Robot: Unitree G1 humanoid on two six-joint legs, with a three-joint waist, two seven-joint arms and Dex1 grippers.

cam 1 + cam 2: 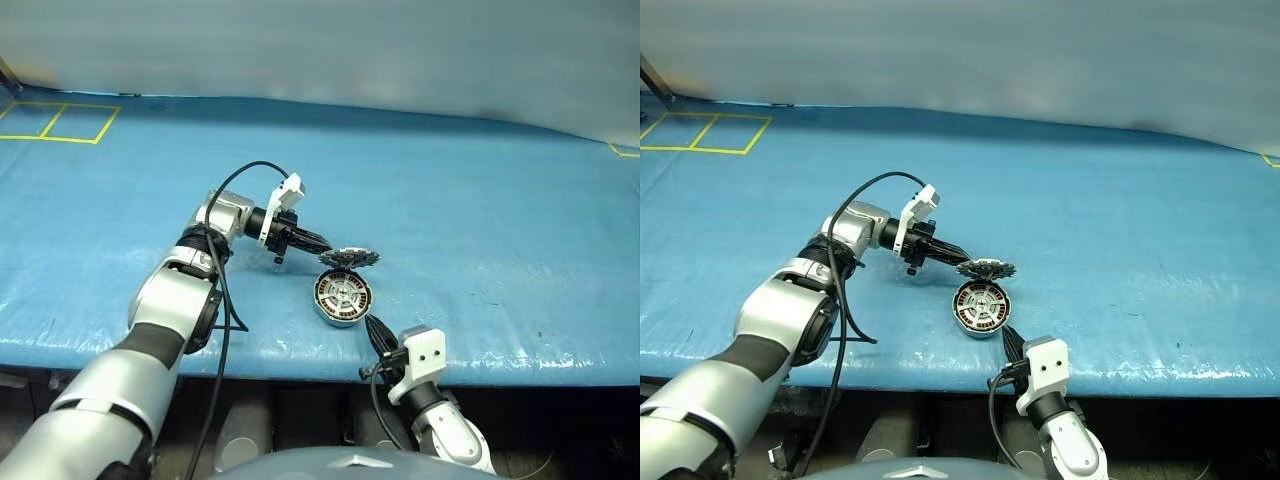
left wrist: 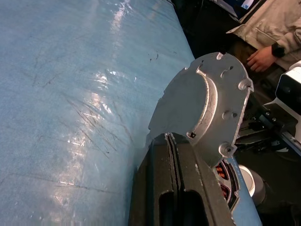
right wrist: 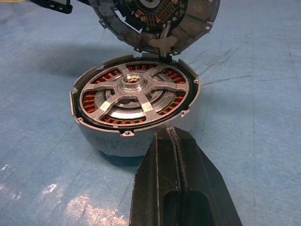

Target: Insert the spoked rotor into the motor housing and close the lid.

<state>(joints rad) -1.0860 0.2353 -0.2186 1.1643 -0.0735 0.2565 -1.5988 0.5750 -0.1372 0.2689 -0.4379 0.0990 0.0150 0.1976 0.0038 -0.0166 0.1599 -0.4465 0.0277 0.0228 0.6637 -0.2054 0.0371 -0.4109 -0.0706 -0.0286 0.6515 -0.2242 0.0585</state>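
Observation:
The motor housing (image 1: 343, 298) sits on the blue mat near the table's front edge. The spoked rotor (image 3: 134, 92) lies flat inside it, over the copper windings and around the silver hub. The lid (image 1: 349, 258) stands partly raised on the housing's far edge, its dark inner face (image 3: 155, 19) tilted over the rotor. My left gripper (image 1: 325, 243) is shut, and its tips rest against the lid's plain grey outer face (image 2: 207, 103) from the left. My right gripper (image 3: 171, 134) is shut and empty, pointing at the housing's near wall (image 3: 117, 141) a short way off.
The blue mat (image 1: 480, 200) stretches wide behind and to both sides. Its front edge (image 1: 500, 365) runs just below the housing. Yellow tape lines (image 1: 60, 122) mark the far left corner. A person's hand (image 2: 261, 59) and sleeve show past the table in the left wrist view.

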